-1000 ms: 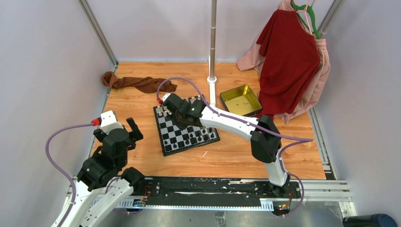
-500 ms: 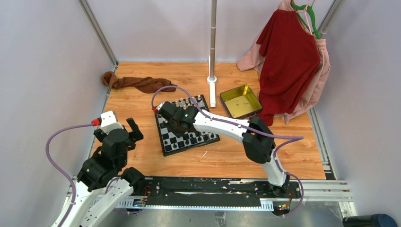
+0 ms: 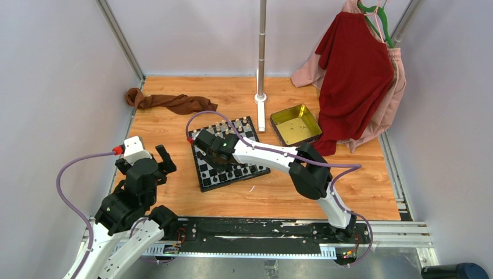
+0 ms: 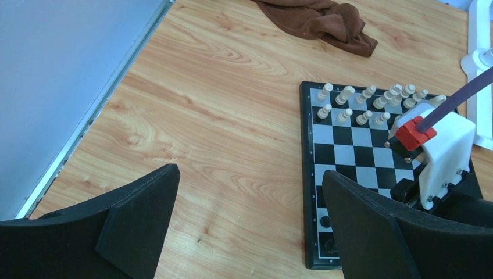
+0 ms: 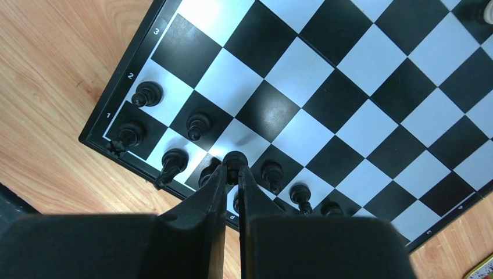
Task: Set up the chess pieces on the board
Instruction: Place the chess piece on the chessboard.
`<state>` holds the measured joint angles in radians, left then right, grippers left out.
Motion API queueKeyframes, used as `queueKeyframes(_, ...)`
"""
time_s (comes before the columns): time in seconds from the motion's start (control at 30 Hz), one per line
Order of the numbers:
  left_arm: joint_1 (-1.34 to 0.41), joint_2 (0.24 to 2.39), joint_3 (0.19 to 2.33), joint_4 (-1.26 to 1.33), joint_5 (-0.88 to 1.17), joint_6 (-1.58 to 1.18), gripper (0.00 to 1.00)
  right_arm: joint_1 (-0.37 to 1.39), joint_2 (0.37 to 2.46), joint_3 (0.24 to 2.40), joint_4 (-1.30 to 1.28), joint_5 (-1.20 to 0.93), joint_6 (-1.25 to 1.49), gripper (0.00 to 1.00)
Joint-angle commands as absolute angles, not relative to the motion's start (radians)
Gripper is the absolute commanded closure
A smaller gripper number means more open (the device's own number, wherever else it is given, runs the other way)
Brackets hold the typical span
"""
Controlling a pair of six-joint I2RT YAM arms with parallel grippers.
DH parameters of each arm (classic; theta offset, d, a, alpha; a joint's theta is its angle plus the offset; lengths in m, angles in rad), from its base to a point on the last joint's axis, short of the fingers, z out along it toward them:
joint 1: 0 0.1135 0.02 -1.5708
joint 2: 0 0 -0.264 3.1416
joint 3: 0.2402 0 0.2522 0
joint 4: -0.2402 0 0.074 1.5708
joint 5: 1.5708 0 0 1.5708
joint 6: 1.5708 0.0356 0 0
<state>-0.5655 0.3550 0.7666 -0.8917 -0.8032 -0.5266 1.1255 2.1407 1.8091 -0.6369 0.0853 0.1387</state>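
Looking down from above, the right arm [image 3: 267, 154] covers the board [image 3: 232, 179] from its middle out to 3 o'clock, hiding whatever stands there. The pale pieces [image 3: 224, 125] at 12 o'clock are too small to tell apart. Under the right wrist, the black piece [image 5: 235, 158] pinched in the right gripper [image 5: 234, 170] shows only its round top, and the board runs off at 12 and 3 o'clock. From the left wrist, the brown cloth [image 4: 317, 20] is cut at 12 o'clock.

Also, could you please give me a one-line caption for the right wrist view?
Right gripper pinches a black chess piece over the chessboard, beside other black pieces.
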Motion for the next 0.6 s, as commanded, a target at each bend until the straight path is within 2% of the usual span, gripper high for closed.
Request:
queueKeyframes(0.0,-0.572,0.351,0.756,-0.871,-0.805,-0.518,0.0,1.129,2.169,1.838,-0.666,0.072,0.134,1.0)
queueKeyframes(0.57,-0.572,0.354,0.755,-0.871,-0.805,-0.517,0.0,1.118,2.18,1.821,-0.664,0.068,0.132,1.0)
